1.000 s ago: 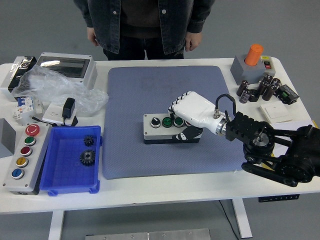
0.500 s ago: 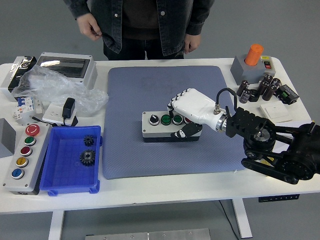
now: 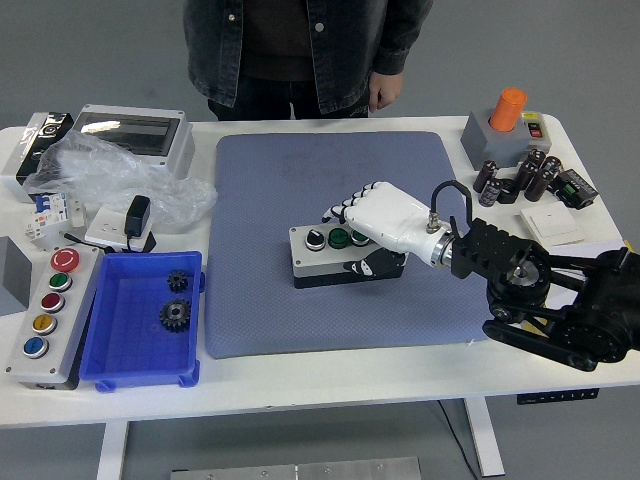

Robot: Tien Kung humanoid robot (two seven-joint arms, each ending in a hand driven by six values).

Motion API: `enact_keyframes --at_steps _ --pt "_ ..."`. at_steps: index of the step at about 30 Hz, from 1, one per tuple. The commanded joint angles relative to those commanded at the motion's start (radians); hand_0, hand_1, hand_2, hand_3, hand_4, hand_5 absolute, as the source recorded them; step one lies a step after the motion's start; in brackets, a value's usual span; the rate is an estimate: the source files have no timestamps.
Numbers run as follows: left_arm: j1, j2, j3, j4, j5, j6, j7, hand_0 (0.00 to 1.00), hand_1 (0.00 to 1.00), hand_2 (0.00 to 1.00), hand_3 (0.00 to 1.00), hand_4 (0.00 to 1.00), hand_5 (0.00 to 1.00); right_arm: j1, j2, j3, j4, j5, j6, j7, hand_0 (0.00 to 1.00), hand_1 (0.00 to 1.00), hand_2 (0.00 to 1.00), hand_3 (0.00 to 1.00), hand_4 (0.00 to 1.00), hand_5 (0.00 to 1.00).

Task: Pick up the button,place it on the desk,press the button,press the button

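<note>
Along the left side of the frame stand a grey five-button panel [image 3: 47, 315], a blue bin [image 3: 128, 368] holding two dark gears [image 3: 175, 300], a crumpled clear plastic bag [image 3: 115, 180], a black plug adapter [image 3: 137, 217] and a white enclosure [image 3: 135, 133]; none of these lies between the arm and its work. At upper right sit a grey box with an orange knob [image 3: 505, 125], a cluster of dark capacitors [image 3: 515, 177] and a white wall switch [image 3: 551, 224]. A person [image 3: 300, 50] stands at the far edge, one hand [image 3: 381, 92] hanging clear of the table [image 3: 340, 375]. At centre frame, on the blue-grey mat [image 3: 340, 190], rests the button box [image 3: 322, 258], flat and slightly skewed. The right hand [image 3: 375, 225], white-shelled on a black arm entering from the lower right, lies over the box's right half: fingers [image 3: 345, 209] curled across the top by the green buttons, thumb against the front face, resting on the box. The left hand is out of view.
</note>
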Motion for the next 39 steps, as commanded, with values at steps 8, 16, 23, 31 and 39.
enact_keyframes --at_steps 8,16,23,31,39 --pt "0.0 -0.001 0.003 -0.001 0.0 0.0 -0.001 0.695 0.735 0.672 0.685 0.704 0.445 0.006 -0.014 0.031 0.034 0.017 0.02 -0.008 0.615 0.642 0.659 0.792 0.823 0.178" --pt "0.002 -0.001 0.008 -0.001 -0.003 0.0 -0.001 0.695 0.735 0.671 0.677 0.69 0.439 0.003 -0.021 0.05 0.057 0.022 0.076 -0.022 0.624 0.647 0.671 0.817 0.882 0.216" --pt "0.003 -0.002 0.011 -0.001 -0.004 0.001 -0.001 0.695 0.734 0.671 0.674 0.682 0.434 -0.016 -0.086 0.16 0.169 0.11 0.166 -0.043 0.646 0.666 0.749 0.885 0.998 0.379" --pt "0.003 -0.002 0.012 -0.001 -0.007 0.001 -0.002 0.695 0.734 0.671 0.672 0.678 0.435 -0.144 -0.166 0.341 0.325 0.235 0.203 -0.151 0.711 0.727 0.875 0.998 0.998 0.65" --pt "0.009 -0.004 0.012 0.0 -0.009 0.0 -0.002 0.696 0.734 0.671 0.671 0.675 0.435 -0.313 -0.21 0.535 0.462 0.164 0.232 -0.279 0.72 0.739 0.846 0.998 0.998 0.71"
